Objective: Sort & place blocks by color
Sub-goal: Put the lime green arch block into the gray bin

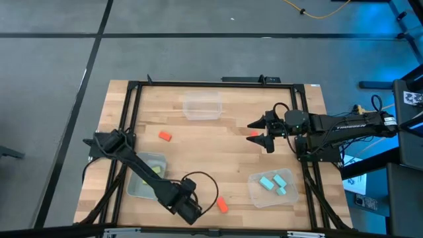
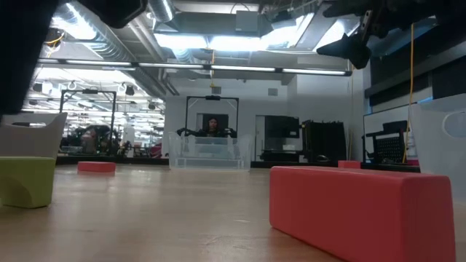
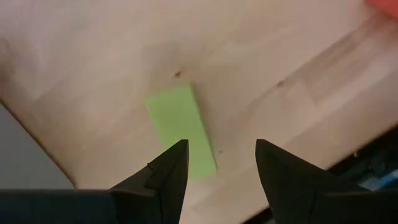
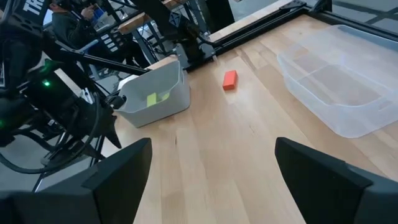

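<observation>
A yellow-green block (image 3: 180,130) lies flat on the wood near the table's front edge. My left gripper (image 3: 222,149) hangs open over it, pointing down, its fingers above the block's near end. In the high view that gripper (image 1: 188,210) hides the block. Three orange-red blocks lie loose on the table: one near the front (image 1: 223,205), one at the centre left (image 1: 164,136), and one beside my right gripper (image 1: 253,133). My right gripper (image 1: 261,132) waits open above the table's right half. Cyan blocks (image 1: 274,183) lie in the front right bin.
Two clear bins and one grey bin stand on the table. The far one (image 1: 201,106) is empty, the front left one (image 1: 147,175) holds yellow-green blocks (image 4: 152,98), and the front right one (image 1: 271,188) holds cyan blocks. A black frame (image 1: 132,119) borders the tabletop.
</observation>
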Robot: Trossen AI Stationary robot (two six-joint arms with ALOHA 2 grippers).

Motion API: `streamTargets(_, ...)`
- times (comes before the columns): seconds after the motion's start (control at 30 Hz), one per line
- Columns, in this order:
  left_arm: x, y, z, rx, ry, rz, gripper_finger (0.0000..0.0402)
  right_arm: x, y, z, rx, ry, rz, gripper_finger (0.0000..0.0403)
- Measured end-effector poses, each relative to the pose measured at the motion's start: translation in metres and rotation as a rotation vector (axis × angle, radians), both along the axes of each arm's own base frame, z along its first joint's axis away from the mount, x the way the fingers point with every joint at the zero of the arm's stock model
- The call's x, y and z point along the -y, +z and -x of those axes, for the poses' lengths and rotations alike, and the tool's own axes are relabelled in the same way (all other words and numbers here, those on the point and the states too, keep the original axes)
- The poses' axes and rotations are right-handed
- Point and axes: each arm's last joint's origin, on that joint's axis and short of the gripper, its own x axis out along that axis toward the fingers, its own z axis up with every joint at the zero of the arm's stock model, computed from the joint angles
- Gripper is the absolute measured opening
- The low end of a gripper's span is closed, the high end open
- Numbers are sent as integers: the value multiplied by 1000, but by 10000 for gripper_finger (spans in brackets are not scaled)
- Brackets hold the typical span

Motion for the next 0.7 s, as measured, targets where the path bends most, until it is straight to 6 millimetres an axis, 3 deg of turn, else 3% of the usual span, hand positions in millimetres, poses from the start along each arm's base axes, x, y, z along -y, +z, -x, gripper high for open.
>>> streamTargets(0.7, 0, -11, 11, -53, 34, -59, 179, 0, 0, 0, 1, 0, -1, 344)
